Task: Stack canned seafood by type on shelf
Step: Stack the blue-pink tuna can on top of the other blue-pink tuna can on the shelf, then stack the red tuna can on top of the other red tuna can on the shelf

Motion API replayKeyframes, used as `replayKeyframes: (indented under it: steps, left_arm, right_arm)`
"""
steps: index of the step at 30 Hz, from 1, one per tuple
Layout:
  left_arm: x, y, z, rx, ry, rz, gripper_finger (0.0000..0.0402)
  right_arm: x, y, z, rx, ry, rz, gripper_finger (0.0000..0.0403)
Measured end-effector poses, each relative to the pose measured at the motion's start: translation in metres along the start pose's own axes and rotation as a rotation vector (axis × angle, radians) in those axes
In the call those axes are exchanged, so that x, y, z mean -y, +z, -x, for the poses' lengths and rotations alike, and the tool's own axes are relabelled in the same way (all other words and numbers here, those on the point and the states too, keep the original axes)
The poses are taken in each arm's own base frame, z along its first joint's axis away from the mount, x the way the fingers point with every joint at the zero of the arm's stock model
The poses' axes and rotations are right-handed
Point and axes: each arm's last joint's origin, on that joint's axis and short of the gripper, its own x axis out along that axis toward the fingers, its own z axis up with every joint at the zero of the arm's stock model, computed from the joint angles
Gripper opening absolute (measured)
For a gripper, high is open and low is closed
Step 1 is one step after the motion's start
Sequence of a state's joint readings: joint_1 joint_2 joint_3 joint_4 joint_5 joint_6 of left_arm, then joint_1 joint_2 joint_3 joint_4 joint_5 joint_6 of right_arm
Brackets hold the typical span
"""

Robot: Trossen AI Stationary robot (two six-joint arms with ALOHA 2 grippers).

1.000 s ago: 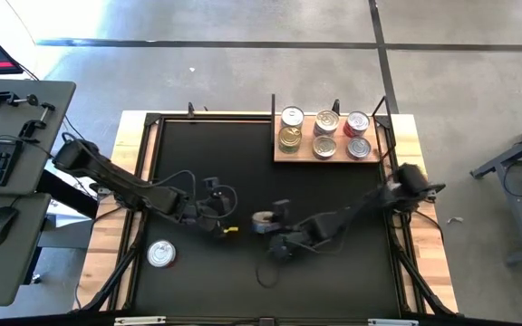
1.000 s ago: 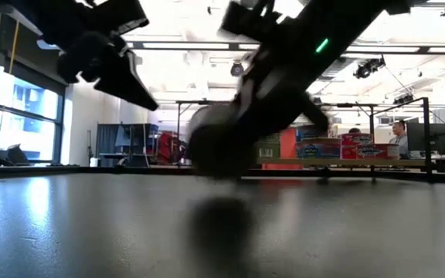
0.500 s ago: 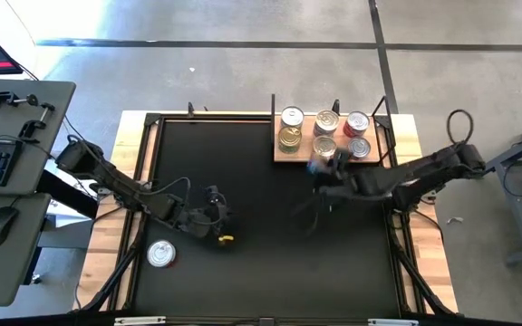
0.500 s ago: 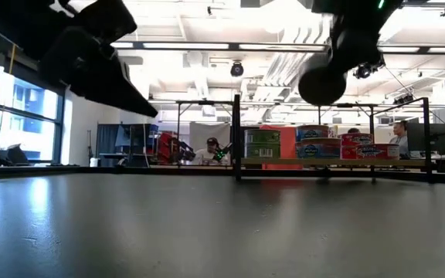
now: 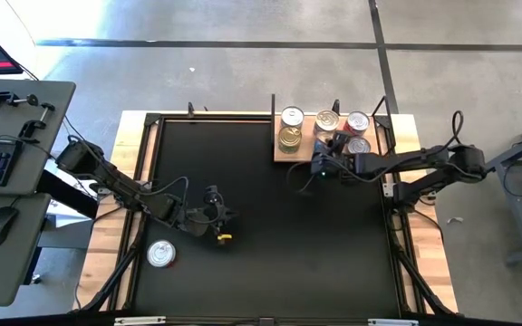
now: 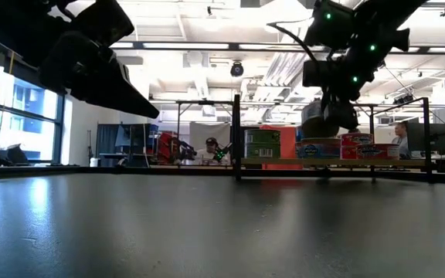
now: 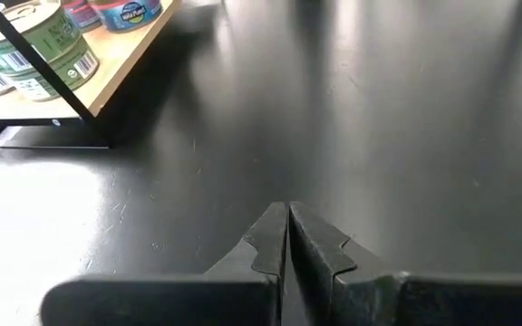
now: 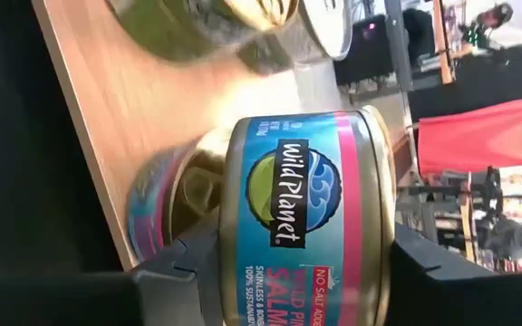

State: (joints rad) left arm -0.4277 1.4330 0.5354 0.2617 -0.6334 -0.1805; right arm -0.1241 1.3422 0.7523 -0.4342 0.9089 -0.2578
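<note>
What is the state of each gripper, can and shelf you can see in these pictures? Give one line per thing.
Right gripper: shut on a salmon can, over the shelf's front edge.
Salmon can: held, above another blue can on the shelf.
Left gripper: shut, empty, above the black mat.
Shelf: loaded with standing cans, some stacked.
Green-label cans: stacked two high on the shelf.
Loose can: standing alone on the mat near the left arm.

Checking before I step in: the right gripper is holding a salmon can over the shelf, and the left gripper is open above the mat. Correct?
Not quite. The left gripper is shut, its fingers pressed together and empty, as the left wrist view shows. The rest stands: the right gripper holds the salmon can over the shelf.
</note>
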Motion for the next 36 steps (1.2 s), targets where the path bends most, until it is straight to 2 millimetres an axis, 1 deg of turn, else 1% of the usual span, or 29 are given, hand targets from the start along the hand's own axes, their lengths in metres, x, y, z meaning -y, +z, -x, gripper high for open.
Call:
replayKeyframes:
  steps: [4,5,10,13,20,26,28,31,33,36]
  left_arm:
    - [-0.001,0.000,0.000,-0.002,0.003,0.000,0.0010]
    - [-0.001,0.000,0.000,-0.001,0.003,0.001,0.0010]
    - [-0.001,0.000,0.000,-0.001,0.005,0.000,0.0010]
    - [-0.001,0.000,0.000,-0.001,0.006,0.000,0.0010]
    - [-0.001,0.000,0.000,-0.002,0.006,-0.001,0.0010]
    - [-0.001,0.000,0.000,-0.002,0.006,-0.001,0.0010]
    - [-0.001,0.000,0.000,-0.003,0.006,-0.001,0.0010]
    - [-0.001,-0.001,0.000,-0.006,0.007,-0.003,0.0010]
    - [-0.001,-0.001,0.000,-0.008,0.007,-0.003,0.0010]
    - [0.003,0.001,0.002,-0.008,-0.014,-0.013,0.0009]
  right_arm:
    - [0.001,-0.004,-0.005,-0.024,-0.004,-0.016,0.0168]
    - [0.001,-0.004,-0.005,-0.024,-0.005,-0.024,0.0175]
    - [0.003,-0.001,-0.003,-0.013,0.000,-0.051,0.0271]
    - [0.004,0.000,-0.002,-0.007,0.036,-0.048,0.0299]
    - [0.010,0.009,0.004,0.013,0.155,-0.054,0.0307]
    - [0.017,0.015,0.009,0.016,0.170,-0.101,0.0308]
    - [0.020,0.023,0.016,0.041,0.176,-0.144,0.0308]
    - [0.022,0.037,0.032,0.125,0.228,-0.236,0.0308]
    - [0.018,0.048,0.043,0.211,0.304,-0.302,0.0309]
    - [0.006,0.060,0.063,0.355,0.454,-0.408,0.0309]
